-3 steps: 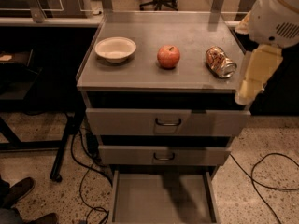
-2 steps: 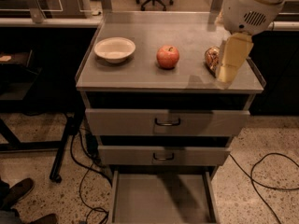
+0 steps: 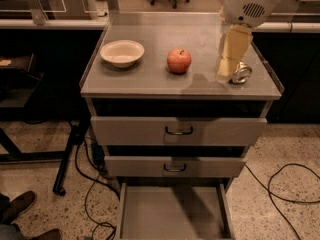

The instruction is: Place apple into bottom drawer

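The red-orange apple [image 3: 179, 60] sits upright in the middle of the grey cabinet top [image 3: 160, 31]. The bottom drawer [image 3: 172, 215] is pulled out at the foot of the cabinet, and what shows of its flat floor is bare. My gripper [image 3: 226, 73] hangs from the white arm [image 3: 250, 4] over the right part of the top. It is right of the apple, apart from it, and partly covers the crushed can [image 3: 242, 73].
A white bowl [image 3: 122, 52] stands at the left of the top. The two upper drawers [image 3: 177, 130] are shut. Cables [image 3: 280, 184] lie on the floor to the right, and a shoe [image 3: 17, 204] shows at the lower left.
The arm and gripper have moved left from beyond the cabinet's right edge to over the top, and now stand in front of the can.
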Controlling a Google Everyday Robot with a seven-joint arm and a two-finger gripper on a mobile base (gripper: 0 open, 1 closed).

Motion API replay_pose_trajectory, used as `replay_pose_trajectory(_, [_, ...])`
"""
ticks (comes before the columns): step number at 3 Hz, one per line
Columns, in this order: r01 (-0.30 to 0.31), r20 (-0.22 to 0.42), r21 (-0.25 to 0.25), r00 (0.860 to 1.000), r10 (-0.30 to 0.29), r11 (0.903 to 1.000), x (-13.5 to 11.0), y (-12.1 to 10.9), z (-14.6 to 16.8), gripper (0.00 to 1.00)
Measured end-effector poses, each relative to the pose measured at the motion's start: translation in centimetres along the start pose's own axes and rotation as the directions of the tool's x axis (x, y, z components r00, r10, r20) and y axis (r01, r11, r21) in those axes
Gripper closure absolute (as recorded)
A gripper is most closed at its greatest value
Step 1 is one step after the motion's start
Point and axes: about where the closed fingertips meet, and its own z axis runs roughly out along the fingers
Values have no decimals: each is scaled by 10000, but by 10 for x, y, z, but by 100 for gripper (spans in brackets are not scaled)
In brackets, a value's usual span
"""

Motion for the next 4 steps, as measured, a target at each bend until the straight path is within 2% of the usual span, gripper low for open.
replay_pose_trajectory(1, [474,338,-419,9984,-460,9980,-45,-37,24,0])
replay_pose_trajectory(2, [1021,815,-709,9920,-963,9922,-99,-76,63,0])
replay_pose_trajectory(3, [992,996,-420,9905,-946,9942,-105,-85,66,0])
replay_pose_trajectory(4, [616,1163,-540,9917,-550,9966,-96,-94,84,0])
